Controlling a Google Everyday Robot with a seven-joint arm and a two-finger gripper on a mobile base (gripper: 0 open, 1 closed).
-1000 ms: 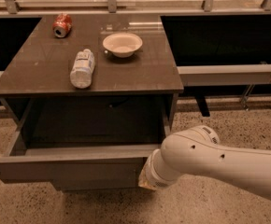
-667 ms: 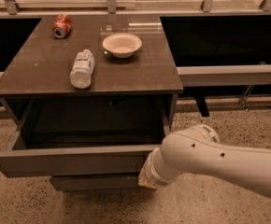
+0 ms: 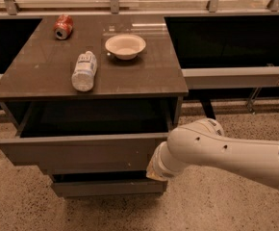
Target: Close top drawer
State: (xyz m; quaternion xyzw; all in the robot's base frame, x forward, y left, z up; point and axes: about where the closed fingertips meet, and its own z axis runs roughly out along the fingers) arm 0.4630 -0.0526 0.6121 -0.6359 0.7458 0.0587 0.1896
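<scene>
The top drawer [image 3: 77, 153] of the grey cabinet is partly pulled out. Its plain flat front faces me and its dark box [image 3: 94, 117] shows empty under the cabinet top. My white arm [image 3: 226, 153] reaches in from the right. My gripper [image 3: 153, 170] is at the right end of the drawer front, low against it, mostly hidden behind the wrist.
On the cabinet top [image 3: 144, 78] lie a plastic bottle [image 3: 84, 71] on its side, a white bowl [image 3: 125, 45] and a red can [image 3: 63, 26] on its side. A lower drawer front [image 3: 106, 187] sits below. Speckled floor lies in front; dark counters flank the cabinet.
The top drawer has slid back toward the cabinet, so less of its box shows. My arm has moved forward with the drawer front.
</scene>
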